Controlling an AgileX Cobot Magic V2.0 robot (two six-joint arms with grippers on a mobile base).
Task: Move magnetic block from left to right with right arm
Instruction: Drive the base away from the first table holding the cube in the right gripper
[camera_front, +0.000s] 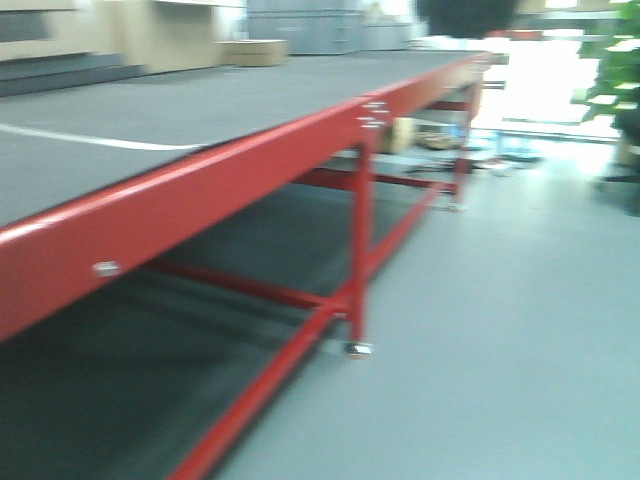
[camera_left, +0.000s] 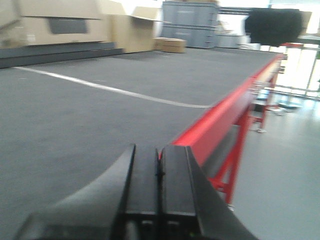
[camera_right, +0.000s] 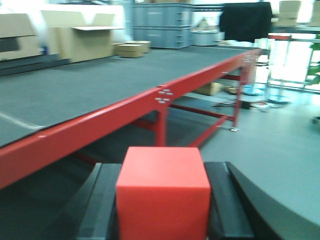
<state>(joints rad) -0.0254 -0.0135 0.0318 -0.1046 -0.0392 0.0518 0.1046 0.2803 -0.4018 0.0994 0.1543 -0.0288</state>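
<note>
The magnetic block (camera_right: 162, 192), a plain red cube, sits clamped between the two dark fingers (camera_right: 102, 200) of the right end effector (camera_right: 164, 175). They press on its side faces, with its top and front face in full view of the right wrist camera. As a cube it has no long axis to line up, so only its position matters for the coming move. From that camera the grey tabletop (camera_right: 75, 85) lies ahead and toward the left of the view. Its red rail (camera_right: 100, 125) runs between the block and the surface, and the floor (camera_right: 280, 165) spreads out on the other side. I judge the block is not over the mat here, so setting it down calls for carrying it across the rail first. The left end effector (camera_left: 159, 165) hangs over the tabletop near its red edge, its fingers pressed together with nothing between them. The right arm alone has the block.
</note>
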